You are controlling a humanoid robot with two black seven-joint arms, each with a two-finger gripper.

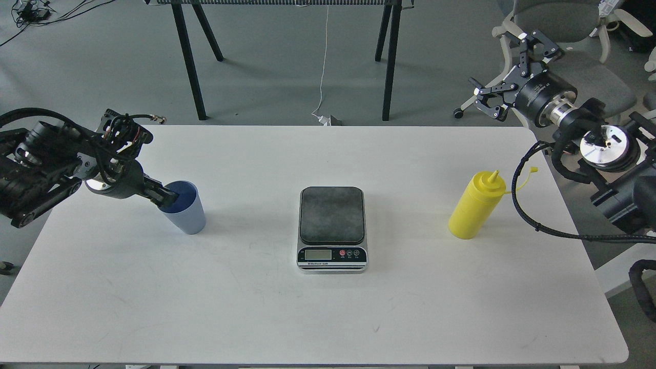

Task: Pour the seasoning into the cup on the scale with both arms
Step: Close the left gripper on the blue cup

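The light blue cup [183, 212] stands upright on the left of the white table [307, 318]. My left gripper [165, 196] comes in from the left with its dark fingertips at the cup's left rim; I cannot tell the two fingers apart. The scale [332, 220] sits at the table's middle with nothing on its dark platform. The yellow seasoning bottle [475, 211] stands upright on the right, its cap hanging on its tether. My right gripper [507, 72] is open and empty, raised beyond the table's back right corner, well above and behind the bottle.
A grey office chair [579, 31] stands behind my right gripper. Black legs of a stand [189, 61] rise from the floor behind the table. A black cable [517, 197] loops from my right arm close to the bottle.
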